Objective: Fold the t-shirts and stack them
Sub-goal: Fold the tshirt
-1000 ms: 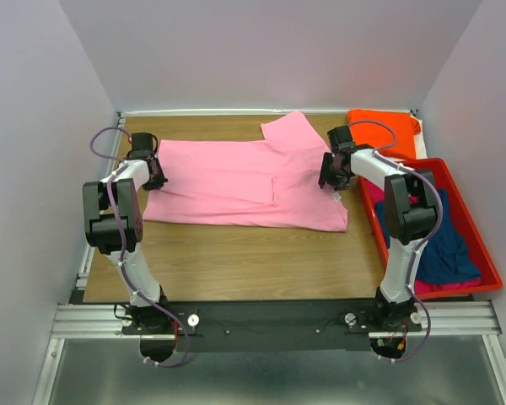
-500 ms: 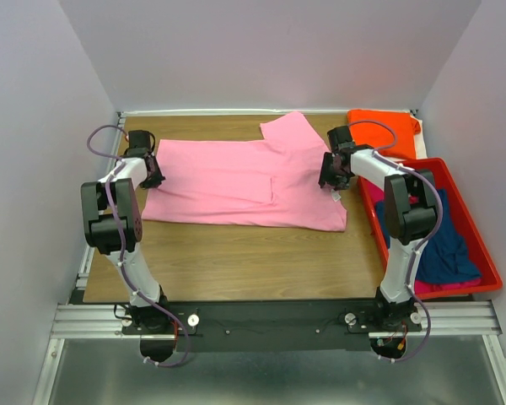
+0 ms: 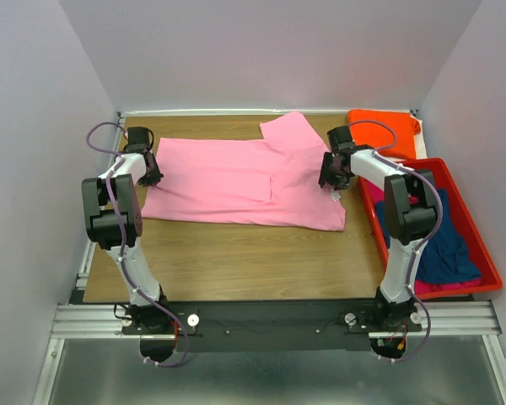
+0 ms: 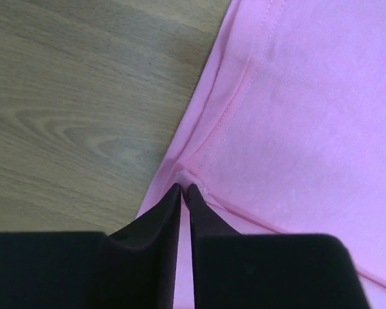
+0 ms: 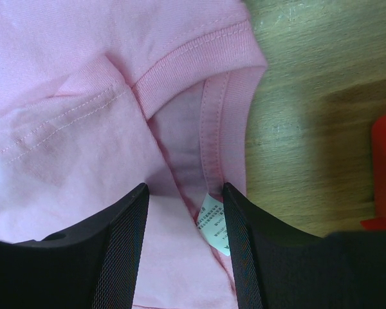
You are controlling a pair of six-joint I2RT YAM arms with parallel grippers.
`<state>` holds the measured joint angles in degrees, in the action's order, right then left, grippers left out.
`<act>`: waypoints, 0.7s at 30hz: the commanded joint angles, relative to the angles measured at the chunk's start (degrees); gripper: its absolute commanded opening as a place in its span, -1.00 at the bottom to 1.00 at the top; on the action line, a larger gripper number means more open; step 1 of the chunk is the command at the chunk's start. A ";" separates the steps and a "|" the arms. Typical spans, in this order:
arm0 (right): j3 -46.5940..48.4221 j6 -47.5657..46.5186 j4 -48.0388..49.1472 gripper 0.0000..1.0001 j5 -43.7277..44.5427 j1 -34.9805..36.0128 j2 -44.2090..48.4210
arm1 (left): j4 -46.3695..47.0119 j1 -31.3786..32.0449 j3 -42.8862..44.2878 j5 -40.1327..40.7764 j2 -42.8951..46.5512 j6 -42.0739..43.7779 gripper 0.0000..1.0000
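left pincer clenched on pink t-shirt hem | right pincer released, astride collar (label showing) | red bin, orange t-shirt beside right arm on worktop

pink t-shirt covers far table, bare wood nearside, red bin right

Bright and evenly lit from overhead. Soft, faint shadows along the edges of the light pink cotton t-shirt on the brown wood-grain tabletop. Sharp on stitching in both wrist views, dimmer inside the collar opening.
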<state>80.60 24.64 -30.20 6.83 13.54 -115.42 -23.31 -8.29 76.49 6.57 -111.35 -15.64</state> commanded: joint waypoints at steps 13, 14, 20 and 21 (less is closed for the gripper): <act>2.28 -4.07 -2.24 0.41 -1.73 0.34 3.00 | -1.65 2.74 7.37 2.76 3.50 2.54 0.39; 2.63 -4.51 -2.32 0.42 -2.08 1.04 3.70 | -0.95 3.45 6.66 1.53 4.29 2.37 0.38; 3.69 -5.40 -1.89 0.44 -6.29 3.68 6.87 | 10.36 7.15 -2.73 -13.41 9.39 -2.81 0.38; 3.52 -5.40 -1.28 0.43 -6.48 4.03 6.70 | 11.61 7.24 -3.97 -15.08 9.40 -4.30 0.38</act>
<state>82.19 20.49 -31.73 3.95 15.84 -111.44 -19.59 -2.17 77.60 2.44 -105.19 -15.84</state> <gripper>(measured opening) 0.717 0.691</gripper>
